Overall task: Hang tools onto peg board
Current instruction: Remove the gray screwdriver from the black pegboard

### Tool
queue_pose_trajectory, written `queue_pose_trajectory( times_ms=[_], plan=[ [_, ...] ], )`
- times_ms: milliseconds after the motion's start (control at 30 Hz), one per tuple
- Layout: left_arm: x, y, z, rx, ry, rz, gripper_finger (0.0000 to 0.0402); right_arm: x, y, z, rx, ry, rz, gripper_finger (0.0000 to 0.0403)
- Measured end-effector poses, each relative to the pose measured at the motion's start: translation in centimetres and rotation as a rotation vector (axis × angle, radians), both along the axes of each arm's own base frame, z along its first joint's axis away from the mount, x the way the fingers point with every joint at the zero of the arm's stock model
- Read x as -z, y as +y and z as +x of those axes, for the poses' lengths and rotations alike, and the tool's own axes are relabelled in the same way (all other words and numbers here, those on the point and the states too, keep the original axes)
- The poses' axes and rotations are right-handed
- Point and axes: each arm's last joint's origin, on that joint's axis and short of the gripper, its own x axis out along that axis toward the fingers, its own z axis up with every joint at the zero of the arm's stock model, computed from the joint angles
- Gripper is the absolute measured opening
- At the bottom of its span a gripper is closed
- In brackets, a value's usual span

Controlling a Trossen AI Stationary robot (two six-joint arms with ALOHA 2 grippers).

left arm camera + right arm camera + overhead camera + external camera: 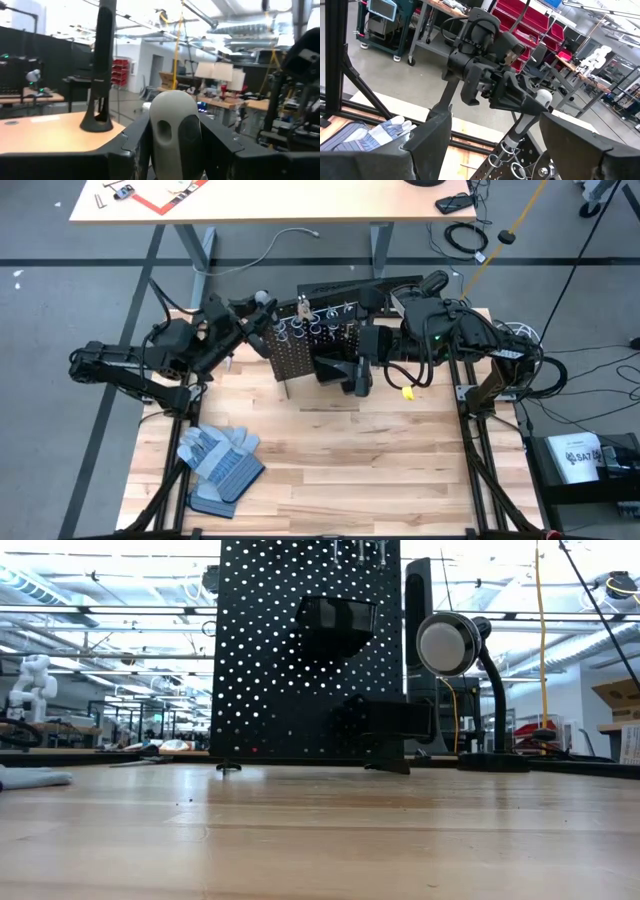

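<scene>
The black peg board stands upright at the table's far middle, also in the low view. Silver ring holders run along its top. A screwdriver with a dark handle and a pale rounded end stands tilted at the board's top left corner, its shaft down in a ring holder. My left gripper is shut on it. My right gripper hangs open in front of the board's right half, its fingers wide apart with nothing between them. My left gripper pinches the screwdriver's handle just below its pale rounded end, one finger on each side. The fingers come about level from the table's left and lie across the handle. The screwdriver leans, handle up, with its shaft in the ring holder.
Grey-and-blue work gloves lie at the near left of the wooden table. A small yellow tag hangs on the right arm's cable. A desk lamp stands just to the right of the board. The table's near half holds bare wood.
</scene>
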Motion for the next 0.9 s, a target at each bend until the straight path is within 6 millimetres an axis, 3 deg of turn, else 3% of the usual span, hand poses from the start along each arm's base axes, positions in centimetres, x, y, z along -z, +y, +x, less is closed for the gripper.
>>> queue_pose_trajectory(
  times_ms=[900],
  plan=[
    [-1.9,-1.0,-0.9,0.046,-0.116,0.154,0.0138,0.2,0.0,0.0,0.002,0.019,0.018,0.0297]
  ],
)
